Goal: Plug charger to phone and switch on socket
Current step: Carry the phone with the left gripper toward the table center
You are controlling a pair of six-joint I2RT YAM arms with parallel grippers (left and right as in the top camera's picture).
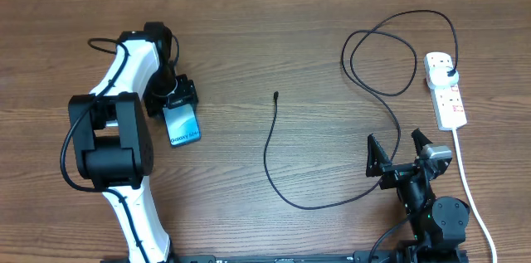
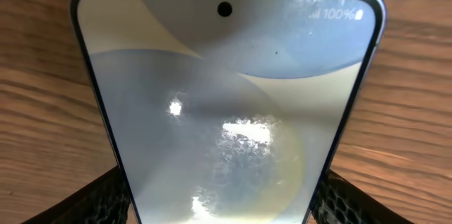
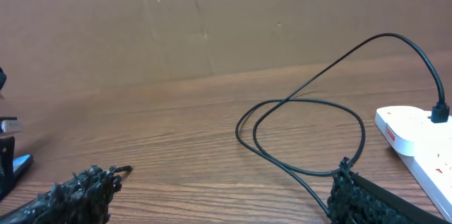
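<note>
- Phone [image 1: 182, 124] sits in the left half of the tabletop [image 1: 274, 31], nearer the middle than the left edge. Its light screen faces up, and the left wrist view shows 100% in a top corner.
- Left end effector [image 2: 222, 185] is clamped on the phone, with its black fingers [image 2: 106, 203] against the two long sides partway along their length. I cannot tell whether the phone rests flat on the wood or is raised a little.
- Charger [image 1: 265, 153] lies across the middle and right of the tabletop. Its connector tip [image 1: 275, 94] lies free near the centre, well apart from the phone, with bare wood between them.
- From the tip, the black cable curves toward the near edge and swings right. Seen from above, it passes through the gap of the right end effector [image 1: 392, 136], then makes a crossed loop toward the far right corner.
- Plug [image 1: 450, 73] at the cable's other end sits in the far end of the socket [image 1: 452, 109].
- Socket is a white strip near the right edge, its length running from far to near, with red marks on top. The switch positions are too small to read. Its thick white cord [image 1: 467, 187] trails toward the near right corner.
- Right end effector is raised by the near edge on the right side, spread wide and holding nothing. I cannot tell whether the cable touches it.
</note>
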